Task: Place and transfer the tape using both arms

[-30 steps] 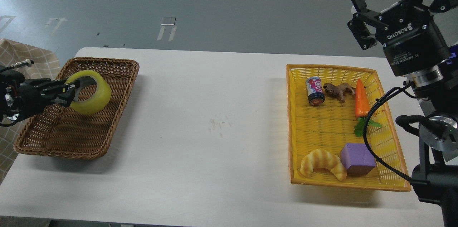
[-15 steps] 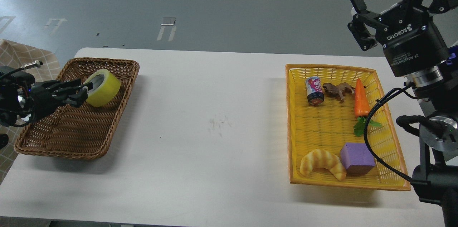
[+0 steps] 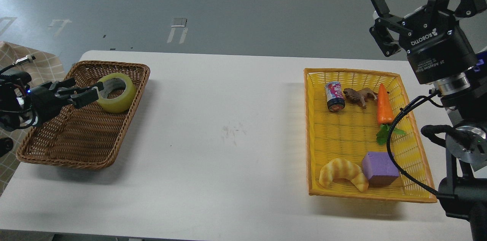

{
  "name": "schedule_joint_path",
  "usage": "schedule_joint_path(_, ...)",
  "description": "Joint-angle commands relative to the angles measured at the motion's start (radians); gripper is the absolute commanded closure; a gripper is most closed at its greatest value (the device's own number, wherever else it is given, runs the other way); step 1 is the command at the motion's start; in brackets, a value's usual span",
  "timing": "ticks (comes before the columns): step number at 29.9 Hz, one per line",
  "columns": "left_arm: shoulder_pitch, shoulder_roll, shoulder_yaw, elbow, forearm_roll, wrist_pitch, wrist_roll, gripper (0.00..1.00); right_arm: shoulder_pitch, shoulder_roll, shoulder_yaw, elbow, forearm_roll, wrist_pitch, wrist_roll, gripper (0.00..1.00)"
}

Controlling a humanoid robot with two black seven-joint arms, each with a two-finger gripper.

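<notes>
The tape [image 3: 116, 88], a yellow roll with a pale core, lies almost flat in the far right corner of the brown wicker basket [image 3: 61, 146], leaning on its right wall. My left gripper [image 3: 86, 85] comes in low from the left over the basket. Its fingers are spread, and one fingertip [image 3: 98, 89] is right at the roll's left rim. Nothing is clamped between the fingers. My right gripper [image 3: 377, 20] is held high at the far right, above the table's back edge, open and empty.
A yellow plastic basket [image 3: 312, 134] on the right holds a can [image 3: 334, 96], a toy lion [image 3: 359, 95], a carrot [image 3: 384, 107], a croissant toy [image 3: 343, 173] and a purple block [image 3: 379, 168]. The white table [image 3: 228, 130] lies between the baskets. A checked cloth [image 3: 7, 54] is at the left edge.
The left gripper carried the tape right and down into the basket's corner, then opened and let it go. The roll tipped from upright to nearly flat. The right arm barely moved.
</notes>
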Motion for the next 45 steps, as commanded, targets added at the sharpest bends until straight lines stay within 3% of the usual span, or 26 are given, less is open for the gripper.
schedule_joint_path(1,-0.008,0.002,0.0,-0.006,-0.047,-0.001,0.0,0.02,0.002,0.0,0.0,0.001,0.0,0.0,0.0,0.01)
schedule_joint_path(12,-0.062,-0.013,-0.014,-0.006,-0.255,-0.001,0.0,0.02,0.003,-0.002,0.001,0.001,0.002,0.002,0.0,0.0)
schedule_joint_path(14,-0.125,-0.113,-0.012,-0.007,-0.515,-0.001,0.0,0.02,0.009,-0.006,0.003,0.0,0.0,0.003,0.0,0.0)
schedule_joint_path(19,-0.18,-0.164,-0.015,-0.013,-0.646,-0.003,0.0,0.02,0.014,-0.049,0.0,-0.006,-0.002,0.003,-0.001,0.0)
schedule_joint_path(21,-0.201,-0.182,-0.025,-0.035,-0.694,-0.003,0.0,0.02,0.015,-0.06,-0.006,-0.016,-0.002,0.003,-0.003,0.0)
schedule_joint_path(26,-0.198,-0.214,-0.074,-0.225,-0.754,-0.003,0.0,0.02,0.044,-0.063,-0.037,-0.04,-0.002,0.002,-0.005,0.0)
schedule_joint_path(31,-0.192,-0.32,-0.13,-0.259,-0.784,-0.009,0.0,0.02,0.052,-0.063,-0.037,-0.081,-0.002,0.003,-0.005,0.0)
schedule_joint_path(39,-0.217,-0.375,-0.169,-0.242,-0.844,-0.135,0.0,0.02,0.107,-0.065,-0.038,-0.134,-0.005,0.002,-0.014,0.0)
schedule_joint_path(43,-0.385,-0.46,-0.198,-0.267,-0.844,-0.188,0.0,0.02,0.143,-0.063,-0.043,-0.143,-0.017,0.002,-0.021,0.0)
schedule_joint_path(45,-0.436,-0.483,-0.2,-0.267,-0.846,-0.229,0.054,0.02,0.176,-0.065,-0.055,-0.144,-0.044,-0.003,-0.035,0.0)
